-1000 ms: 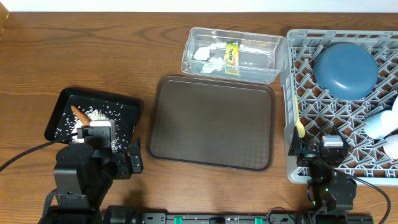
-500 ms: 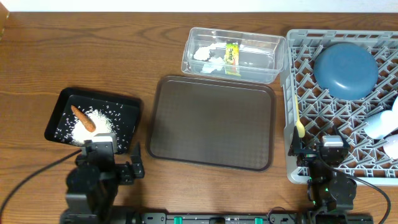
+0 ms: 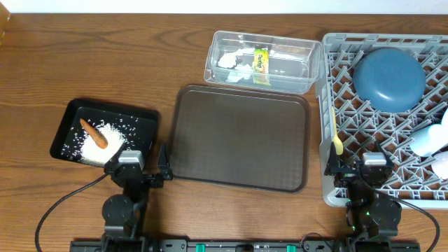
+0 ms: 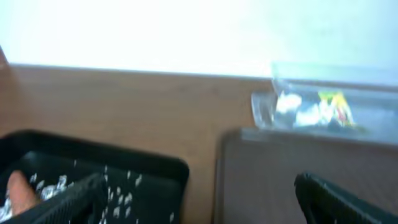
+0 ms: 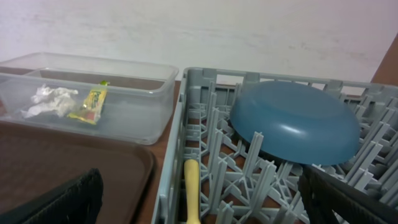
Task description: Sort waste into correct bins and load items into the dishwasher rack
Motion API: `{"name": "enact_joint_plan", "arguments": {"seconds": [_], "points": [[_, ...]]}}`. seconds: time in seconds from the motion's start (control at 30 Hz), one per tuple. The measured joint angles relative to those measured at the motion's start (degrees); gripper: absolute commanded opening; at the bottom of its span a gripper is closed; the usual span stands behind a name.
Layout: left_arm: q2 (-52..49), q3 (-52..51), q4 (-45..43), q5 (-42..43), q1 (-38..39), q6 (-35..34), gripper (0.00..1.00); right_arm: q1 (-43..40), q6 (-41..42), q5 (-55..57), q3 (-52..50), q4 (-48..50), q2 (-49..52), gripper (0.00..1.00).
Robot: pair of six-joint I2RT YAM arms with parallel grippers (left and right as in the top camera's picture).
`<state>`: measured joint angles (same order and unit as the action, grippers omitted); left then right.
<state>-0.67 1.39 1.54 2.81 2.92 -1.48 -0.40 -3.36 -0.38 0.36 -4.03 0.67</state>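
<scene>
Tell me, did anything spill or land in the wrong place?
Nothing really stands out. The rice is scattered, but it all looks to be inside the black tray with the carrot. The paper and wrapper sit in the tub, and the plate leans in the rack.

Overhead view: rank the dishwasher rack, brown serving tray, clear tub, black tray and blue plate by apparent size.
1. dishwasher rack, though cropped at the right edge
2. brown serving tray
3. clear tub and black tray: these look alike, so not ranked
4. blue plate
</scene>
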Motion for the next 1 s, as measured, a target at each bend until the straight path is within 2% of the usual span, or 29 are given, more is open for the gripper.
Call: {"name": "enact_joint_plan", "arguments": {"seconds": [0.23, 1.0], "points": [[0.04, -0.66, -0.44, 0.15, 0.2, 1.95, 0.98, 0.0, 0.0, 0.0, 0.0, -0.02, 0.0, 0.99], [0.04, -0.61, -0.31, 0.2, 0.2, 1.97, 0.98, 0.0, 0.0, 0.0, 0.0, -0.02, 0.0, 0.99]]}}
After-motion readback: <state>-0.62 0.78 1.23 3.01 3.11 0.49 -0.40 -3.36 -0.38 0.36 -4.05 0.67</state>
